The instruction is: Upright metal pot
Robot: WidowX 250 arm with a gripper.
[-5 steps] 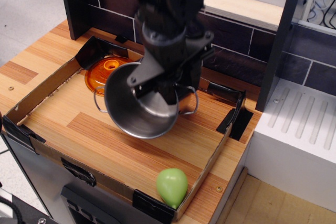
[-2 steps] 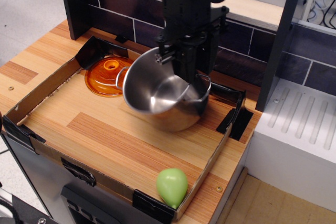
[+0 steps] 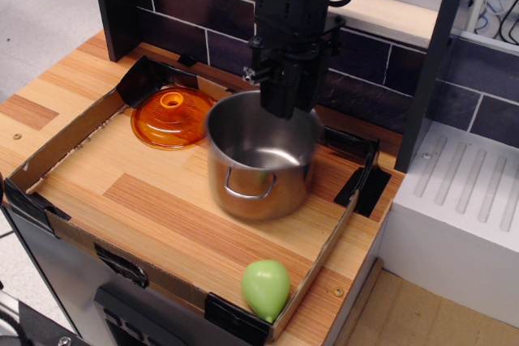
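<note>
The metal pot (image 3: 261, 174) stands nearly upright in the middle of the wooden tray floor, mouth up, one wire loop handle facing the front. My black gripper (image 3: 284, 107) comes down from above at the pot's far rim, with its fingers at or just inside the rim. The fingertips are dark against the pot's inside, and I cannot tell whether they still pinch the rim.
An orange translucent domed lid (image 3: 171, 116) lies to the left of the pot. A green pear-shaped object (image 3: 265, 288) sits at the tray's front right corner. A low cardboard wall (image 3: 57, 145) rings the tray. A dark tiled backsplash stands behind, a white ribbed unit (image 3: 462, 200) to the right.
The pot has swung from lying tilted with its mouth toward the front to standing upright, and has shifted right. My gripper has rotated and risen to vertical above the far rim.
</note>
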